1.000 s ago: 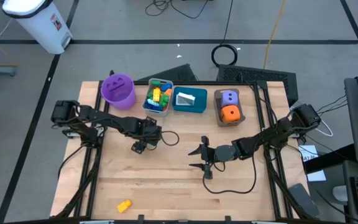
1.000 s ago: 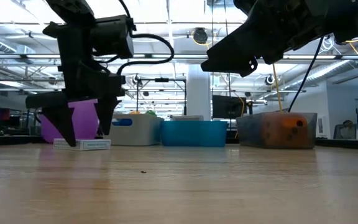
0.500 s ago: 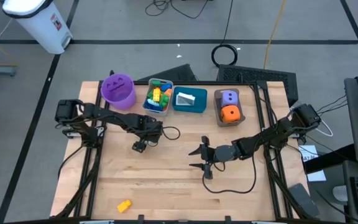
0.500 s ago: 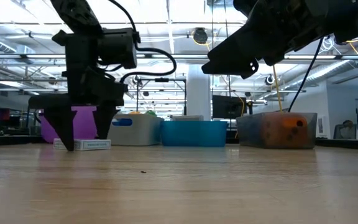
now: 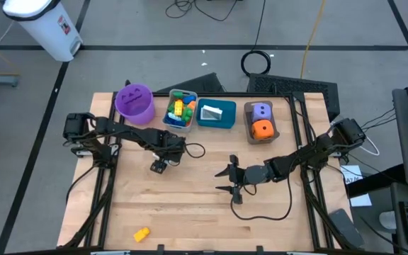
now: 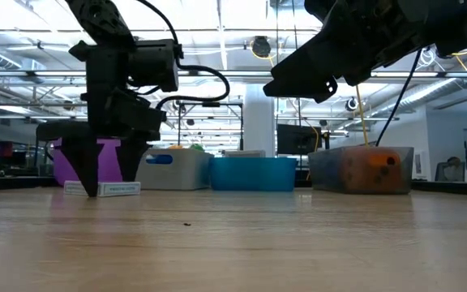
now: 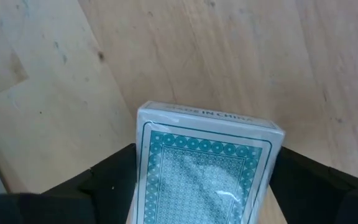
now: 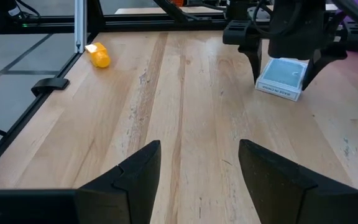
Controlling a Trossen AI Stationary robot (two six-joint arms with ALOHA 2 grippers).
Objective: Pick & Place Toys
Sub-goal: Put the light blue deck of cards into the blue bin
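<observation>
now closing on the card pack

the left gripper [image 6: 100,182] stands tip-down on the worktop [image 5: 190,205], its jaws set either side of a white and teal card pack [image 7: 207,165] that lies flat on the wood. the jaws have just closed on the pack's long edges and press against them, so the pack counts as gripped. the step in hand is the grasp itself. next the jaws need to lift the pack clear and carry it towards the teal bin [image 5: 216,115] in the far row, where another card seems to lie.

the right gripper [image 8: 197,168] waits mid-worktop with jaws open and empty. a yellow brick [image 5: 141,234] lies alone near the front edge, well apart from both arms.

the worktop is pale wood planks, with grey floor, cables and a white container around it.
</observation>
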